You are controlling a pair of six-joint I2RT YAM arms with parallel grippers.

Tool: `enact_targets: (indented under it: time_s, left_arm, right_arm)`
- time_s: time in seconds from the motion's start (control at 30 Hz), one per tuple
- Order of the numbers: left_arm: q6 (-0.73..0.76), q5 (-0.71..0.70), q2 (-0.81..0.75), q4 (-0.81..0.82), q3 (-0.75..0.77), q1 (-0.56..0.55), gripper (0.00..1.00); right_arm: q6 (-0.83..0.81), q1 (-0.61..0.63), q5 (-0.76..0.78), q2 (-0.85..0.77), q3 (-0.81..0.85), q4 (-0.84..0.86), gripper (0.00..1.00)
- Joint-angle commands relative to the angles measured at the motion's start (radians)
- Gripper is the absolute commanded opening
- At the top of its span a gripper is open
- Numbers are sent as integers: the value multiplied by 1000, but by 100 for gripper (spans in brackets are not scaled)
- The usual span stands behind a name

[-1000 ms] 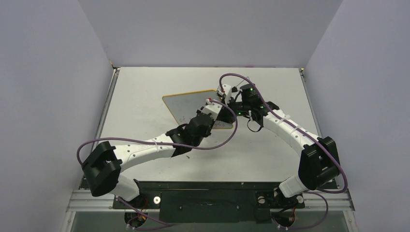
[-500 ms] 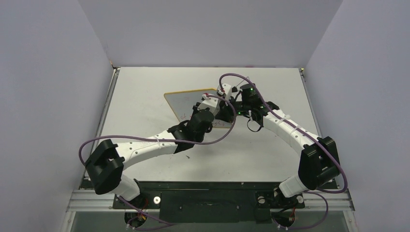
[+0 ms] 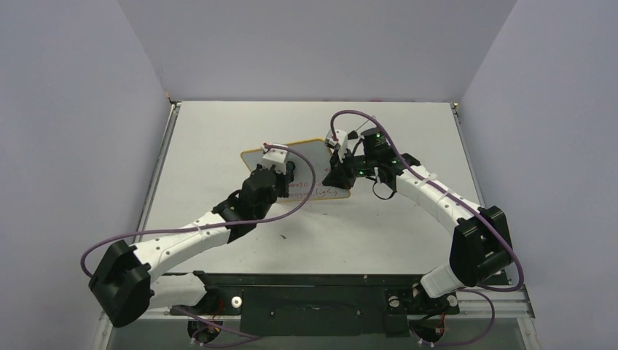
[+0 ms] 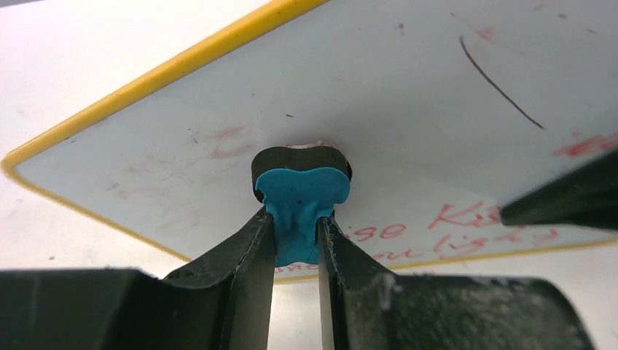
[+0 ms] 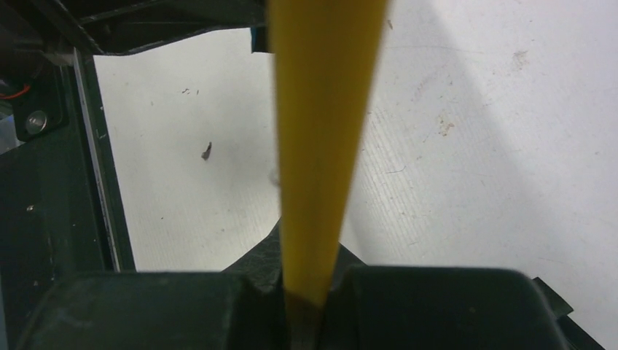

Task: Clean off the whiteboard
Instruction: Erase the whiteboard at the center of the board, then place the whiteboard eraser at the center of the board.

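Two grips noted. Clamped the right gripper (image 3: 337, 163) fully onto the yellow frame at the right edge of the whiteboard (image 3: 310, 154), near mid-table (image 3: 211, 124). Pinched a blue-and-black eraser (image 4: 300, 191) in the barely parted left gripper (image 4: 295, 222), pressed to the board's left part. Read red scrawl only partly: "Kis", "30"; otherwise illegible.

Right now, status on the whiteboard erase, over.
Left gripper shut on eraser, pad against the whiteboard. Right gripper clamped on its yellow frame edge. Red writing unerased along the near edge. A thin black stroke and faint red smudges also on the board.
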Motion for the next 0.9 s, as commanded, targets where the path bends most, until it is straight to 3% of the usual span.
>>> enact_targets:
  time_s: [0.0,0.13,0.3,0.5,0.73,0.77,0.83,0.87]
  left_arm:
    - [-90,305,-176,34,-92,61,0]
    - [-243,392,-336,-117,-186,129,0]
    - [-412,379,-417,-384,-217,204,0]
    - [-511,394,-379,-409,-301,320,0]
    - [-527,285,-325,-368,-372,393,0]
    - [-532,284,-308,-362,-383,395,2]
    - [-539,288,-287,-353,-384,398,16]
    - [-540,293,-281,-354,-382,399,30]
  right_arm:
    - [2,7,-72,-1,7,-72,0]
    - [25,-18,-71,13,-1,-57,0]
    - [68,-56,-45,6,-29,-2,0]
    - [45,-97,-51,2,-32,-15,0]
    - [11,-97,-52,20,-30,-42,0]
    - [8,-97,-53,21,-28,-45,0]
    - [6,-95,-55,23,-27,-48,0]
    - [6,-94,-57,24,-26,-48,0]
